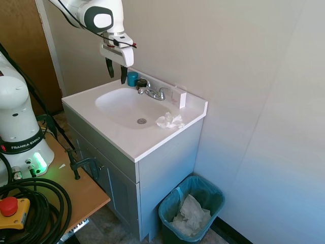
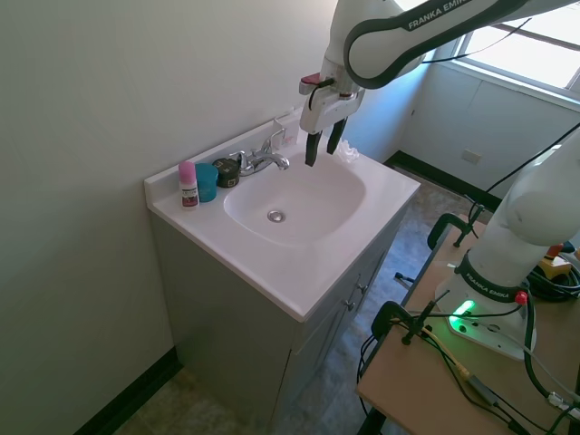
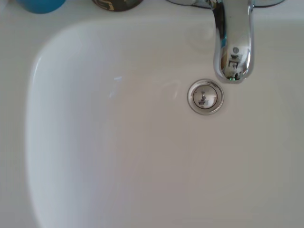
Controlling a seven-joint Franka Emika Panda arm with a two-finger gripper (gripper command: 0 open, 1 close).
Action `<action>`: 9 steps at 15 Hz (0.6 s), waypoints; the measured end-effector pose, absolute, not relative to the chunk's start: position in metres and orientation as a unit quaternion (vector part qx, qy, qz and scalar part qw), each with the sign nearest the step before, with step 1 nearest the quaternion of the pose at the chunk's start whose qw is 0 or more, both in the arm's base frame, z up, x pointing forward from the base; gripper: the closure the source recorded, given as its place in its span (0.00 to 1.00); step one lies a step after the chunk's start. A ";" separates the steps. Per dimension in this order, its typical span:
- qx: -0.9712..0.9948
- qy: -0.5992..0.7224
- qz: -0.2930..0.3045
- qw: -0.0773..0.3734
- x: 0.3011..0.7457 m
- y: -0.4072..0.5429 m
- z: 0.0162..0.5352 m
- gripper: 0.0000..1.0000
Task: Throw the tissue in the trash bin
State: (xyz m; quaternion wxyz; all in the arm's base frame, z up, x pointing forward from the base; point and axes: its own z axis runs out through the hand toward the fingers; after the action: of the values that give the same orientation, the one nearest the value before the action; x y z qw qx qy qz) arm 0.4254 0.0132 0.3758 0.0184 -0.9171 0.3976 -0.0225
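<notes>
Overhead, the gripper [image 1: 116, 71] hangs open and empty above the basin; the tissue [image 1: 169, 121] lies on the counter [image 1: 147, 145] at the drain's [image 1: 141, 121] three o'clock.

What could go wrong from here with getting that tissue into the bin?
The tissue lies near the counter's side edge, so a clumsy grasp might knock it to the floor. The open gripper hangs over the sink, close to the faucet, and might clip it. The trash bin sits low beside the cabinet: a release could miss.
</notes>
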 end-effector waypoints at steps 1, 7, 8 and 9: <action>-0.917 0.398 -0.021 0.018 0.425 0.013 0.375 0.00; -0.890 0.452 -0.063 -0.002 0.436 -0.052 0.400 0.00; -0.880 0.469 -0.073 -0.004 0.438 -0.075 0.406 0.00; -0.871 0.485 -0.081 -0.003 0.442 -0.097 0.410 0.00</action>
State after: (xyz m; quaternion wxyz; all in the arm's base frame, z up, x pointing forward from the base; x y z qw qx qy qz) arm 0.4421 -0.0974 0.4099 -0.0034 -0.8707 0.4851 -0.0812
